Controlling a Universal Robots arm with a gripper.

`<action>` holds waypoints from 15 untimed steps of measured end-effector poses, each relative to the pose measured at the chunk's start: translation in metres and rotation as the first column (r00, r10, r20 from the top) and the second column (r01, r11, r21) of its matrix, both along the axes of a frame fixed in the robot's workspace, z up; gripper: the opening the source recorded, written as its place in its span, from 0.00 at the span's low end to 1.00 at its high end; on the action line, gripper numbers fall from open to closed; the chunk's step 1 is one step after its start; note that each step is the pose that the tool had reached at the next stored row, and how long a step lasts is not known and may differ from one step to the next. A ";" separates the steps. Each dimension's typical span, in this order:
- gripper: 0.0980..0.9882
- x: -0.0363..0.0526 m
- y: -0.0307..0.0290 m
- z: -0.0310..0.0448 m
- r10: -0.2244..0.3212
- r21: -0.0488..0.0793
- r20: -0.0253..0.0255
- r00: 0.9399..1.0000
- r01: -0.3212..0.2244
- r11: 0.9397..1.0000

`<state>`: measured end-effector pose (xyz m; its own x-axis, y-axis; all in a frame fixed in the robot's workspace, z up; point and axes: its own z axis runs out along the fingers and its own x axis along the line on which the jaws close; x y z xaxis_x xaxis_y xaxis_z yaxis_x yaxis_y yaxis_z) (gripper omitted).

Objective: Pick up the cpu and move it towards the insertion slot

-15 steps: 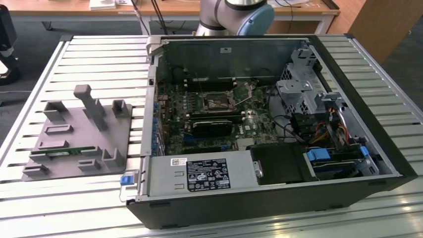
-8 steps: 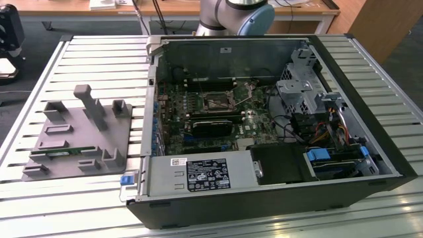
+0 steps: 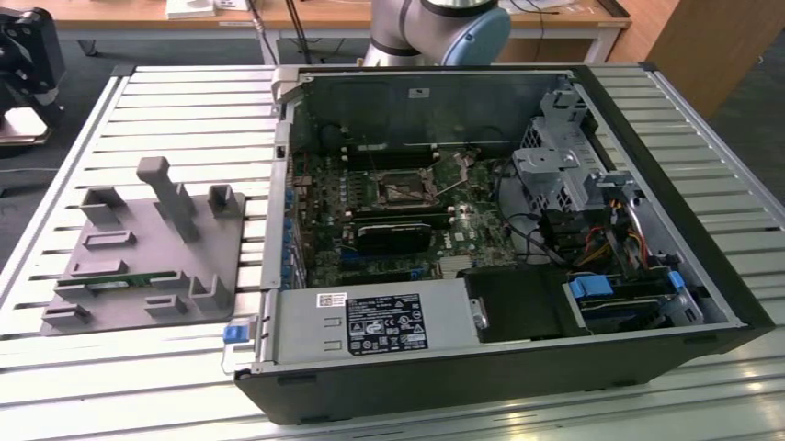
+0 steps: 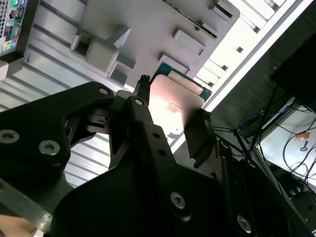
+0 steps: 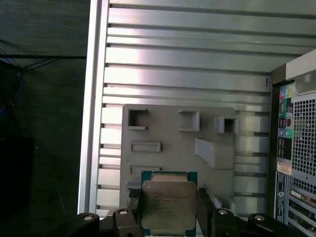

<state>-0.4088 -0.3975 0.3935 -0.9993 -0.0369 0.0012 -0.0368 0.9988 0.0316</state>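
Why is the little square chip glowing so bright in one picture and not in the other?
In the second wrist view light bounces off the shiny chip as pinkish glare, and the table slats behind wash out white; in the first wrist view the chip looks dull and evenly lit; in the exterior view the inside of the computer is shadowy.

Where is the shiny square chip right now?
In both wrist views the cpu is gripped in the hand, held up over the grey tray on the slatted table, beside the computer case.
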 end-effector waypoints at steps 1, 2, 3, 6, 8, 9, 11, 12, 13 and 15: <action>0.49 0.0026 0.0000 0.0000 0.000 0.000 0.000 1.000 0.000 1.000; 0.49 0.0056 0.0000 0.0000 0.000 0.000 0.000 1.000 0.000 1.000; 0.49 0.0085 0.0000 0.0000 0.000 0.000 0.000 1.000 0.000 1.000; 0.49 0.0169 0.0000 0.0000 0.000 0.000 0.000 1.000 0.000 1.000; 0.49 0.0227 0.0000 0.0000 0.000 0.000 0.000 1.000 0.000 1.000; 0.49 0.0258 0.0000 0.0000 0.000 0.000 0.000 1.000 0.000 1.000; 0.49 0.0314 0.0000 0.0000 0.000 0.000 0.000 1.000 0.000 1.000; 0.49 0.0342 0.0000 0.0000 0.000 0.000 0.000 1.000 0.000 1.000; 0.49 0.0370 0.0000 -0.0001 0.000 0.000 0.000 1.000 0.000 1.000; 0.49 0.0419 0.0000 0.0000 0.000 0.000 0.000 1.000 0.000 1.000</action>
